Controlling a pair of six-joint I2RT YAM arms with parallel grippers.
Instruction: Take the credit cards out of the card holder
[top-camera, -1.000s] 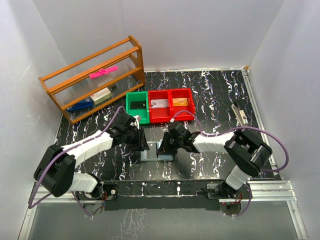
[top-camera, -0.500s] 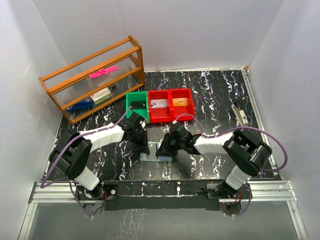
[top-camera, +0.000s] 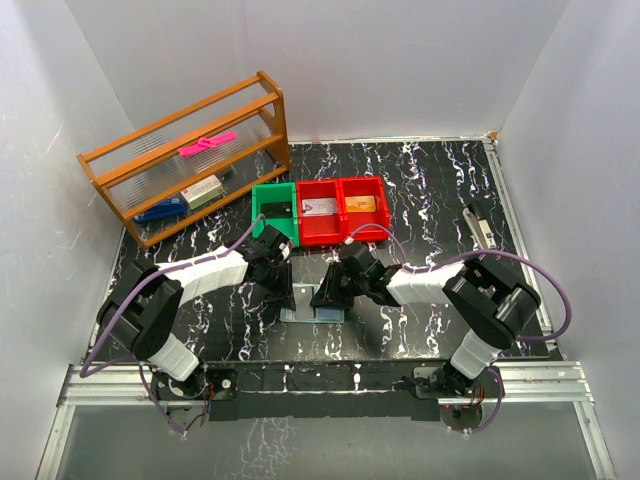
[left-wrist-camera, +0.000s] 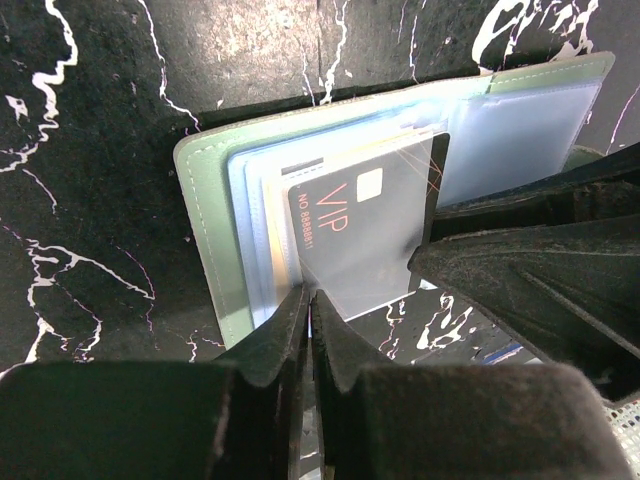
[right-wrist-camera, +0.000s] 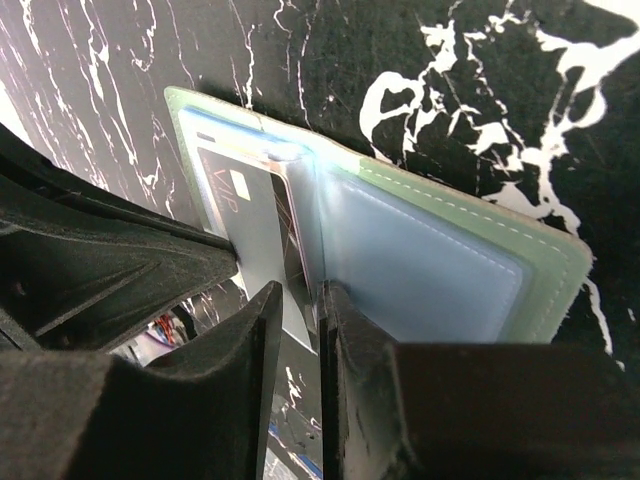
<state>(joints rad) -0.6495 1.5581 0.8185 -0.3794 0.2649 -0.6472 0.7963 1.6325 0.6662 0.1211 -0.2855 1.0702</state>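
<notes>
The card holder (top-camera: 305, 312) lies open on the black marbled table between my two grippers. Its pale blue inside and grey-green edging show in the left wrist view (left-wrist-camera: 205, 230) and the right wrist view (right-wrist-camera: 440, 270). A grey credit card (left-wrist-camera: 365, 240) marked VIP sticks partway out of the left half's pocket, and it also shows in the right wrist view (right-wrist-camera: 255, 230). My left gripper (left-wrist-camera: 310, 300) (top-camera: 287, 297) is shut on this card's near edge. My right gripper (right-wrist-camera: 300, 300) (top-camera: 322, 297) is closing on the holder's near edge by the fold. Other cards are hidden.
A green bin (top-camera: 257, 215) and two red bins (top-camera: 320, 186) (top-camera: 365, 183) stand just behind the holder. A wooden rack (top-camera: 185, 160) with small items stands at the back left. A small stapler-like object (top-camera: 480, 228) lies at the far right.
The left arm's elbow swung up and inward, and its gripper closed in on the holder's left half. The right arm has hardly moved.
</notes>
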